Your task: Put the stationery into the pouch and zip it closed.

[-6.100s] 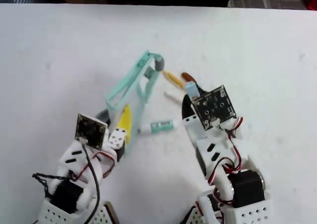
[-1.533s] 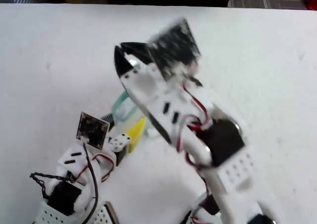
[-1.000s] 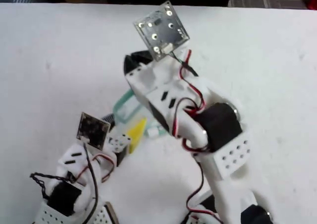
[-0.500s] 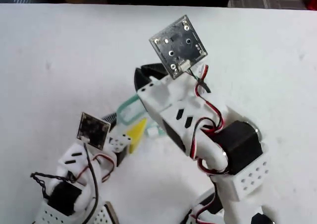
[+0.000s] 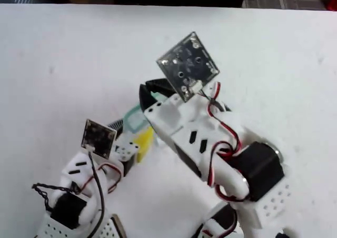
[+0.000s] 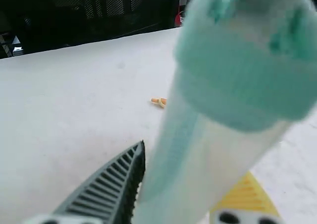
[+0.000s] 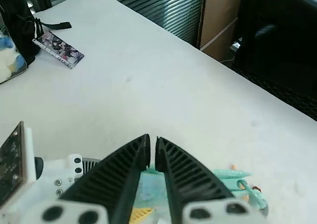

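Note:
The mint, see-through pouch stands tilted on the white table, and my left gripper is shut on its near end. In the left wrist view the pouch rises between the black finger and the yellow finger of the left gripper. My right gripper hangs above the pouch's far part, its black fingers shut with only a thin slit between them. Under the right gripper lies the pouch. A small orange piece of stationery lies on the table past the pouch.
The right arm's body covers the table's middle to the right of the pouch. The left arm's camera board sits close by. A small card and a black bag lie at the table's far side.
The right arm has moved left and toward the far side, its gripper now over the pouch. The left arm kept still, holding the pouch.

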Robot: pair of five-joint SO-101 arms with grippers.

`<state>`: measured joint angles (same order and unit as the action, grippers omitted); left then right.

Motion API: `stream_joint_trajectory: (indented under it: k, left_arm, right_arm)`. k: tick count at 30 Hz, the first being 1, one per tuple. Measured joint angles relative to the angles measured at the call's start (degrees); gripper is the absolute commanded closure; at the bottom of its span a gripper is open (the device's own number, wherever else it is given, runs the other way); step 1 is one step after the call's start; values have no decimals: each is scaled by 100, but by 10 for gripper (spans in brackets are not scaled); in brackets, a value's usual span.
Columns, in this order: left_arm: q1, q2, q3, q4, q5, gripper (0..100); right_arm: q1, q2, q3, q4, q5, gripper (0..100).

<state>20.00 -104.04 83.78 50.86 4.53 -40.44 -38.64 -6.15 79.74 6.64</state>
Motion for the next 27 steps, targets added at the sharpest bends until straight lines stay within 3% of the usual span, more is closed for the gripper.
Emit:
stream_joint_trajectory:
  k: [11,19,27]
  left_arm:
    - [0,0,0,0,0,786]
    - [0,0,0,0,0,788]
    - [-9,0,0,-97,-62,980]
  right_arm:
    - [-9,-62,79,-53,70,981]
    - [396,-105,79,-62,440,981]
    - [1653,-105,79,246,475,978]
